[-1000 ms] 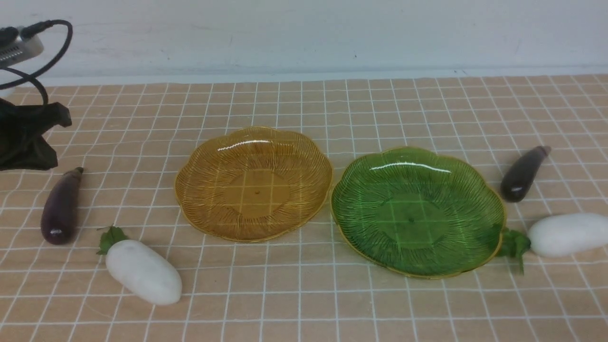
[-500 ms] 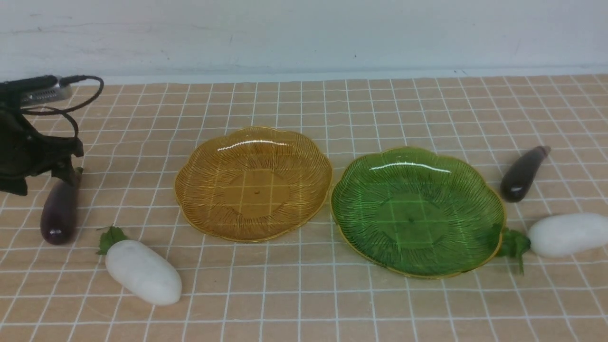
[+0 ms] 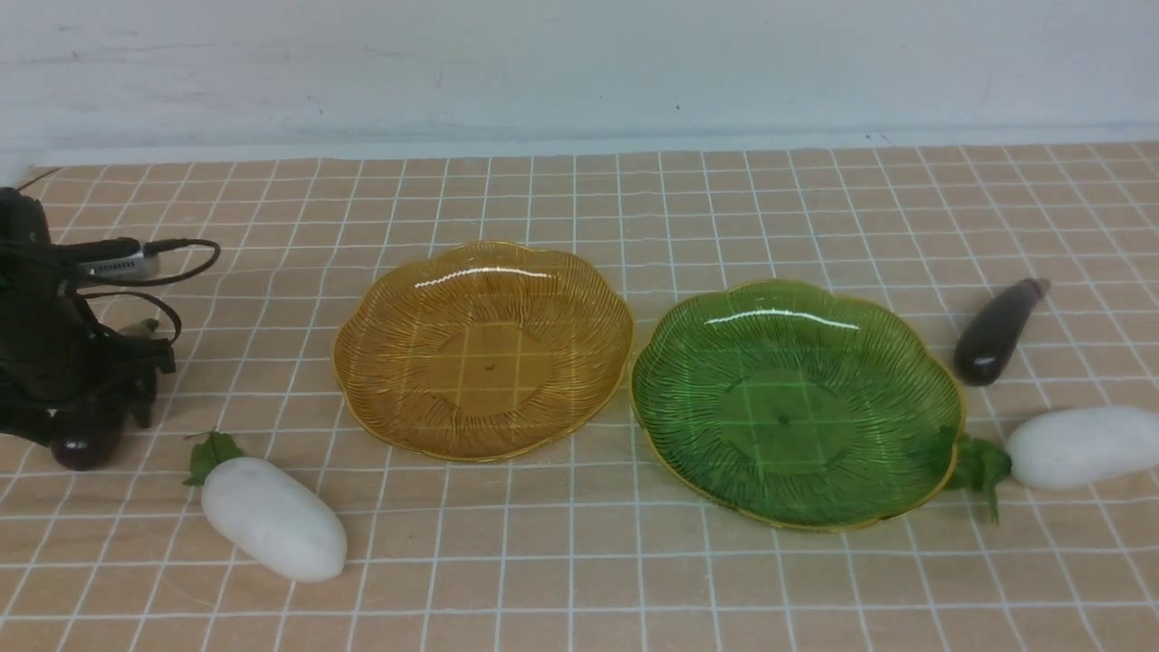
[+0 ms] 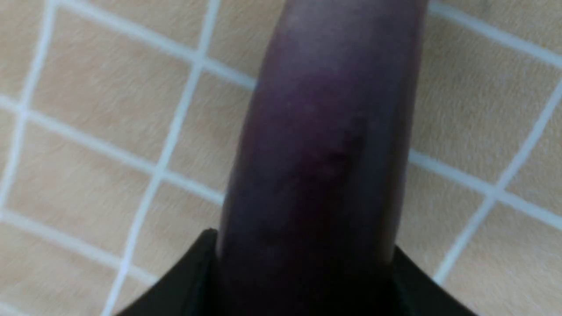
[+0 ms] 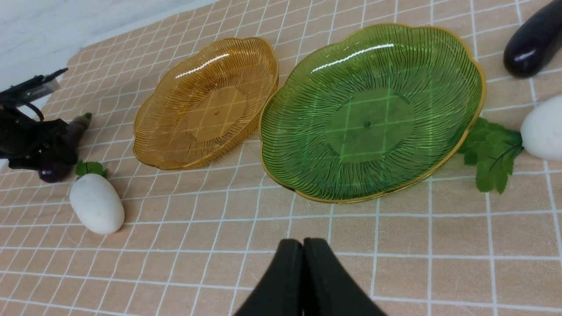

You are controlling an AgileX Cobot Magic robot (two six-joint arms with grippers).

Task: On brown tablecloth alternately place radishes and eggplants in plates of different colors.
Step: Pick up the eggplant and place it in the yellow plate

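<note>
At the bench's left edge, the left hand (image 3: 90, 398) sits low over the left eggplant (image 3: 81, 448) on the brown tablecloth (image 3: 579, 561), dark fingers either side (gripping or merely straddling, I cannot tell). The right hand (image 5: 303, 267) is pressed closed, empty.

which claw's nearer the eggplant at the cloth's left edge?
Left. The left claw sits right over that eggplant, straddling it. The right claw, shut, hangs above the brown tablecloth near the green plate, well away from it.
</note>
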